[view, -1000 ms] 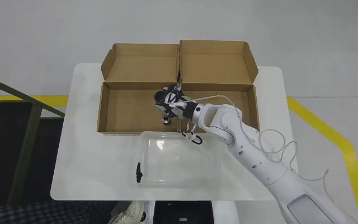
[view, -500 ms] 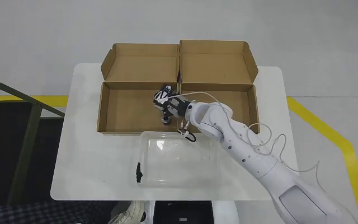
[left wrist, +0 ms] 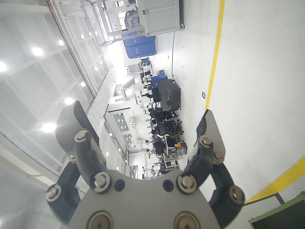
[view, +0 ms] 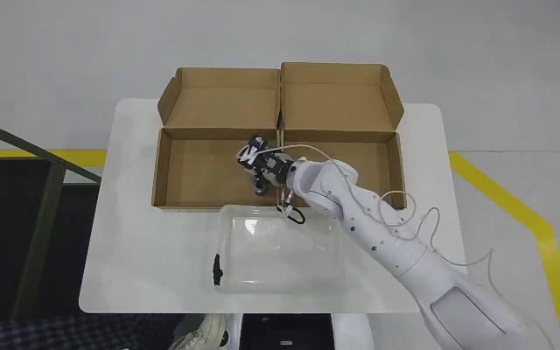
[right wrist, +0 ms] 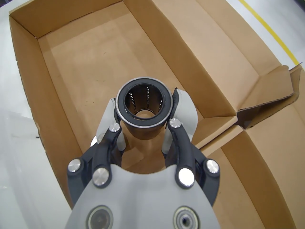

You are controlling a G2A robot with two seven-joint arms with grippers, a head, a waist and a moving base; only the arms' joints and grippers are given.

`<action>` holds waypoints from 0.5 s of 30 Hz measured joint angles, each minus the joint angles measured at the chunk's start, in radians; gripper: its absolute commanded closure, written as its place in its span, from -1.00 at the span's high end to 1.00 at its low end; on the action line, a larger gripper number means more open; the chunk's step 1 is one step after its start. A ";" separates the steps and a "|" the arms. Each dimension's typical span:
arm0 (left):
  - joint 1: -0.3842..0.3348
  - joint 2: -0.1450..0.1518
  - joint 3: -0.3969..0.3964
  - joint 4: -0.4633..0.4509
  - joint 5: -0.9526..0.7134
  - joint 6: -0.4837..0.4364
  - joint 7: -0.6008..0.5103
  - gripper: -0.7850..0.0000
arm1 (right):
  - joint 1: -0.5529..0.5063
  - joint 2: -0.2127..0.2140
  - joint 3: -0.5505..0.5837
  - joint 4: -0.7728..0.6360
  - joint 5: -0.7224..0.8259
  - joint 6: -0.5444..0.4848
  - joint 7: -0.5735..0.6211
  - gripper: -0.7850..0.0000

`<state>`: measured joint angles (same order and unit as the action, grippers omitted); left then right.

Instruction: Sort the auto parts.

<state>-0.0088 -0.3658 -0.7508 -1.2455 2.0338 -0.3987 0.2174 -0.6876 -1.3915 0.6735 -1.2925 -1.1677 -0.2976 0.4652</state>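
Observation:
My right gripper (right wrist: pixel 144 110) is shut on a black cylindrical bearing sleeve (right wrist: pixel 144 110) with rows of small balls inside its bore. It holds the sleeve over the right end of the left cardboard box (right wrist: pixel 93 55), close to the wall shared with the right box (right wrist: pixel 269 148). From above, the right gripper (view: pixel 255 157) and sleeve (view: pixel 260 168) hang over the left box (view: pixel 197 171). A small black part (view: pixel 216 269) lies at the left end of the clear plastic bin (view: pixel 280 249). My left gripper (left wrist: pixel 145 122) is open, pointed at the hall with nothing between its fingers.
The two cardboard boxes stand side by side at the back of the white table (view: pixel 131 227), lids (view: pixel 341 96) folded back. The clear bin sits in front of them. A loose cable (view: pixel 429 227) trails along the right arm. Bare table lies to the left.
The right gripper has carried the sleeve a little farther left and back over the left box. The black part in the bin has not moved.

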 measured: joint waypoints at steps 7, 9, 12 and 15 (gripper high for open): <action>0.000 0.000 0.000 0.000 0.000 0.000 0.000 1.00 | -0.003 -0.010 0.003 0.021 -0.004 -0.013 0.010 -0.09; 0.000 0.000 0.000 0.000 0.000 0.000 0.000 1.00 | -0.004 -0.012 0.004 0.026 -0.006 -0.016 0.011 -0.04; 0.000 0.000 0.000 0.000 0.000 0.000 0.000 1.00 | -0.005 -0.016 0.006 0.031 -0.010 -0.019 0.013 0.13; 0.000 0.000 0.000 0.000 0.000 0.000 0.000 1.00 | -0.006 -0.019 0.010 0.031 -0.012 -0.024 0.015 0.14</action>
<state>-0.0088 -0.3658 -0.7508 -1.2455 2.0338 -0.3987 0.2174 -0.6936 -1.4109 0.6830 -1.2617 -1.1797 -0.3214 0.4800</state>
